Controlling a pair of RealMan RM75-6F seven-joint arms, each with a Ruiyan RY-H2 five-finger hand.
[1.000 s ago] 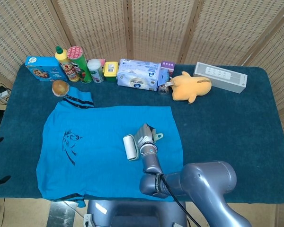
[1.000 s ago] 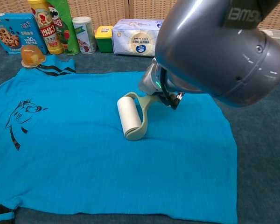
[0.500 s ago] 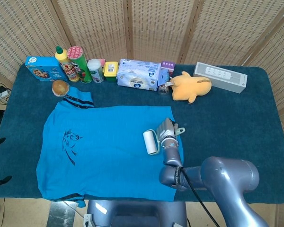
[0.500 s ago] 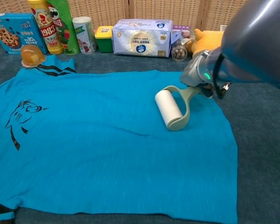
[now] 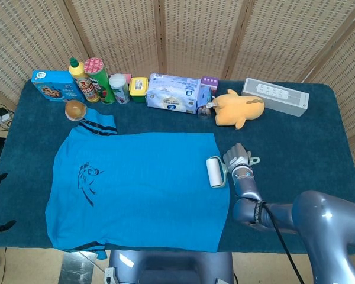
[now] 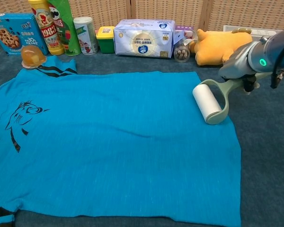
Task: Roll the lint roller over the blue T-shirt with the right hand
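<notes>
White lint roller in the right hand's grip, at the blue T-shirt's right edge.

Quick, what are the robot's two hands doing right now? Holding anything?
Right robot hand: holding the lint roller by its handle, at the blue T-shirt's edge.
Left robot hand: open and empty, at the head view's left edge.

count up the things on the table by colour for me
blue: 3 — T-shirt, cookie box, tissue pack
yellow: 3 — plush toy, small tub, bottle
green: 1 — chip can
white or grey: 3 — lint roller, long box, small can
other colours: 3 — small purple box, jar of brown balls, amber jelly cup
total: 13
</notes>
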